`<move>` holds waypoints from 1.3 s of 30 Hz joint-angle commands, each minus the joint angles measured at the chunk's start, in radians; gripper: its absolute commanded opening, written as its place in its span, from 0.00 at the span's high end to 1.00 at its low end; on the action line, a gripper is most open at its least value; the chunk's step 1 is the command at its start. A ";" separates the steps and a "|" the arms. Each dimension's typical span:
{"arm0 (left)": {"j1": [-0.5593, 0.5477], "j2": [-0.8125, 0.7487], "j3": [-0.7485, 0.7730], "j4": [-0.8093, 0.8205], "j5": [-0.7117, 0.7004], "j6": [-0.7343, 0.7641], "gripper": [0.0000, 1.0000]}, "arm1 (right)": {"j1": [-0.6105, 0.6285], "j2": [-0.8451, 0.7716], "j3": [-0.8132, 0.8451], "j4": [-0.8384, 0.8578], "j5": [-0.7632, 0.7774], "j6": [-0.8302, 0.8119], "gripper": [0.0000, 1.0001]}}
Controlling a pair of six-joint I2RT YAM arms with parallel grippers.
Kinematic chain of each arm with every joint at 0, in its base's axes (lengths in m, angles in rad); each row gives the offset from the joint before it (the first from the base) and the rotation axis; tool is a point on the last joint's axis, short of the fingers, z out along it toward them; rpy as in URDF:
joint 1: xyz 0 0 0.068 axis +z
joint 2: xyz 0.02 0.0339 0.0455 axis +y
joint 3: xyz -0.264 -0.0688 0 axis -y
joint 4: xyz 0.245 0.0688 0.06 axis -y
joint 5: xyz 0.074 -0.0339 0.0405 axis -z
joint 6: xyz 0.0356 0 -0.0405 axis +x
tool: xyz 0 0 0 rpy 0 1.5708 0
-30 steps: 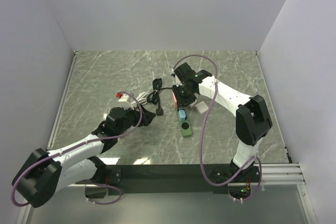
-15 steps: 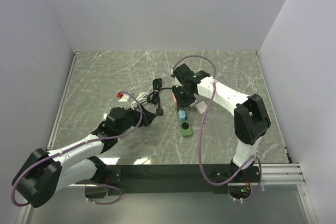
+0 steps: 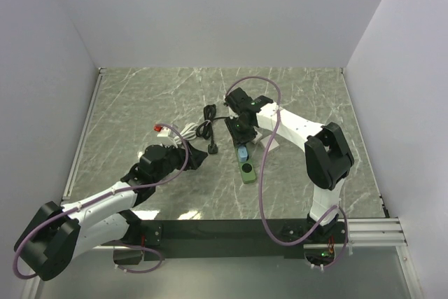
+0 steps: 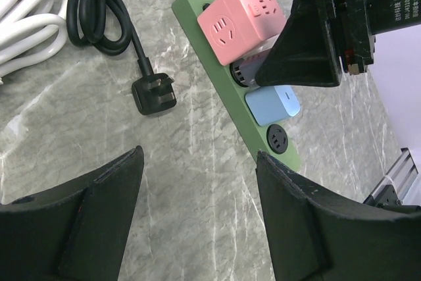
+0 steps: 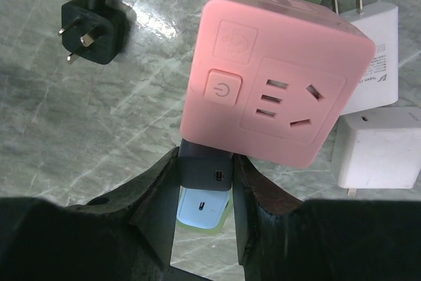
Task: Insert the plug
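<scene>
A green power strip lies mid-table and carries a pink cube adapter and a light blue charger. My right gripper is shut on a dark grey charger plug, held at the strip between the pink cube and the blue charger. How deep it sits is hidden. In the left wrist view the strip shows one empty socket near its end. My left gripper is open and empty above bare table, left of the strip.
A black plug with a coiled black cable lies left of the strip. A white cable coil and a red-and-white part lie farther left. Two white chargers lie right of the pink cube.
My right gripper has shifted slightly left over the strip with the grey plug still in it, and its arm has swung left. The left arm has barely moved.
</scene>
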 commanded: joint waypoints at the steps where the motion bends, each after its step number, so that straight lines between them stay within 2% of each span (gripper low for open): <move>1: 0.003 -0.019 -0.001 0.032 0.004 0.015 0.25 | 0.008 0.006 0.037 -0.035 0.016 -0.001 1.00; 15: 0.003 -0.018 -0.003 0.034 -0.007 0.023 0.25 | 0.008 0.030 0.080 -0.108 0.016 -0.025 1.00; 39: 0.003 0.013 -0.006 0.057 -0.010 0.032 0.25 | 0.011 0.049 0.041 -0.044 0.046 0.010 1.00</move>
